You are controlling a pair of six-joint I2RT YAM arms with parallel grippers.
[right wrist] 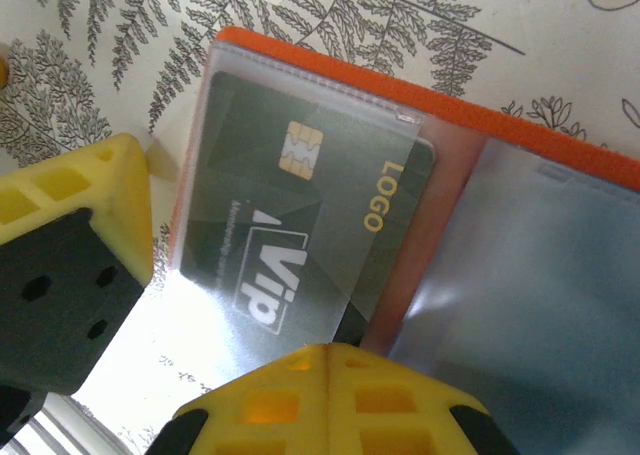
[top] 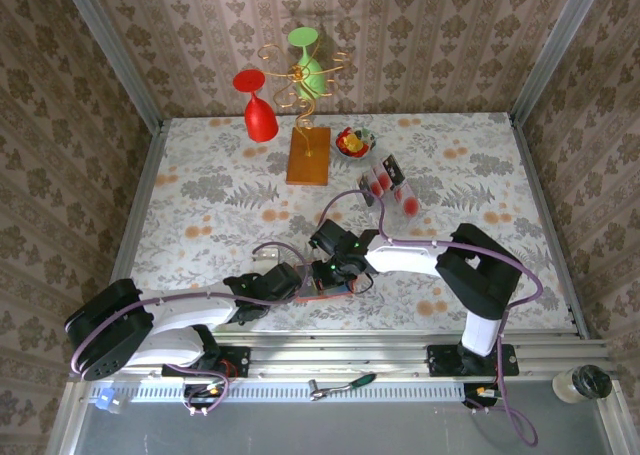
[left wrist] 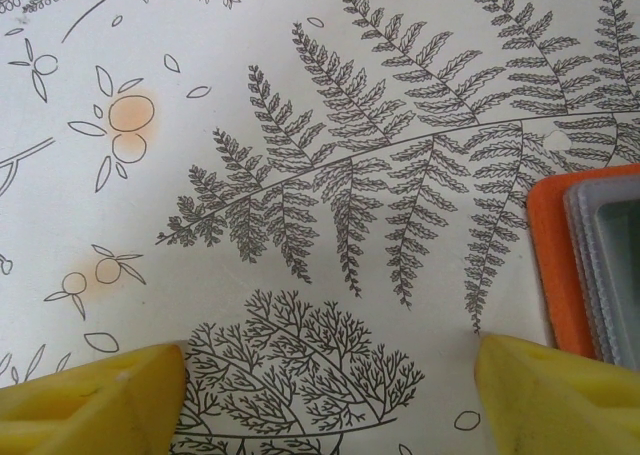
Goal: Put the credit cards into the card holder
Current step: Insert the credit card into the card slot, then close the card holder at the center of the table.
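The orange card holder [right wrist: 420, 97] lies open on the fern-print cloth, its clear sleeves up. A dark credit card [right wrist: 300, 225] marked "Vip" and "LOGO" lies flat, partly inside the left sleeve. My right gripper [right wrist: 325, 350] is shut, its tips over that card's near edge, and the card is not pinched between them. From above, the right gripper [top: 335, 273] hovers over the holder [top: 322, 293]. My left gripper [left wrist: 330, 360] stands open over bare cloth, the holder [left wrist: 560, 265] just to its right. More credit cards [top: 392, 185], pinkish and dark, lie further back to the right.
An orange-brown block [top: 308, 155] with a gold wire stand holds a red glass [top: 258, 115] and a green glass [top: 308, 67] at the back. A small bowl [top: 353, 140] of red and yellow pieces sits beside it. Patterned walls enclose the table.
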